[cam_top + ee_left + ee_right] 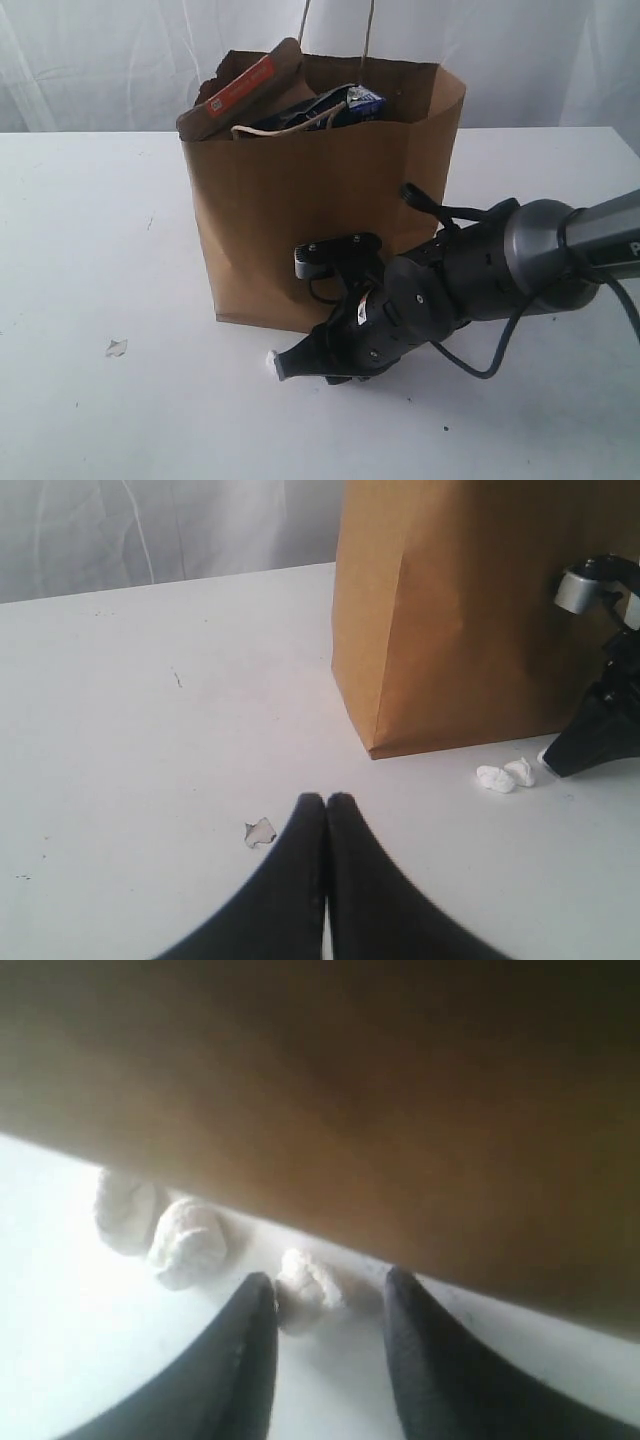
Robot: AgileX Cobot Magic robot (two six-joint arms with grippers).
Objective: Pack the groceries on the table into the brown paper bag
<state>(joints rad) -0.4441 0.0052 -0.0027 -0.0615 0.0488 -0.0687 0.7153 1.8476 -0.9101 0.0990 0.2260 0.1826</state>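
Observation:
The brown paper bag stands upright in the middle of the white table. Groceries poke out of its top: a brown-orange package and a blue-white pouch. My right gripper lies low on the table at the bag's front bottom edge. In the right wrist view it is open, with a small white crumb between the fingers, against one of them. The bag's wall fills the upper part of that view. My left gripper is shut and empty above bare table, well short of the bag.
Two more white crumbs lie at the bag's foot beside the right gripper. A small torn scrap lies on the table to the left. A white curtain hangs behind the table.

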